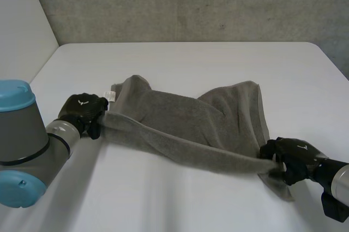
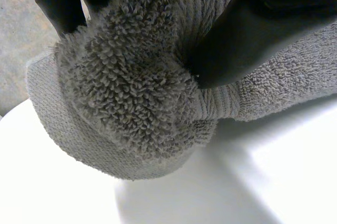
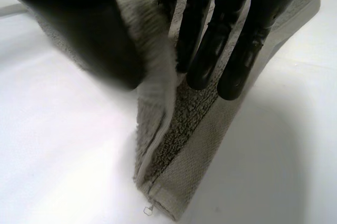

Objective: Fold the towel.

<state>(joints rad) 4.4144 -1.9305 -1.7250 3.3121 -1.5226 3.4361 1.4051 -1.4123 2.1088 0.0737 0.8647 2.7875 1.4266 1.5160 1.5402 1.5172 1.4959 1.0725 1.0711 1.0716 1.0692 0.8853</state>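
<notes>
Head view is showing you the left robot hand (image 1: pixel 82 109) at the left end of the grey towel (image 1: pixel 191 128), where it is pinching a bunched corner just beside a small white tag (image 1: pixel 110 96). Its own wrist view is confirming the grip: the thumb (image 2: pixel 253 39) is pressing a wad of terry loops against the fingers. Between the two hands the near edge is stretching as a rolled band across the white tabletop (image 1: pixel 191 63), while the rest of the cloth is lying rumpled behind it, toward the far side. At the right end the right robot hand (image 1: pixel 292 158) is clamping the opposite corner, thumb on one face and fingers (image 3: pixel 210 50) on the other, with the hemmed tip trailing past its fingertips onto the tabletop.

To do this step well, I judge you should be carrying both corners away from you at the same pace and height, with the edge taut, so that it is landing square on the far edge. The wrinkled middle is likely to trap a crease unless you are lifting enough to let it fall flat.
</notes>
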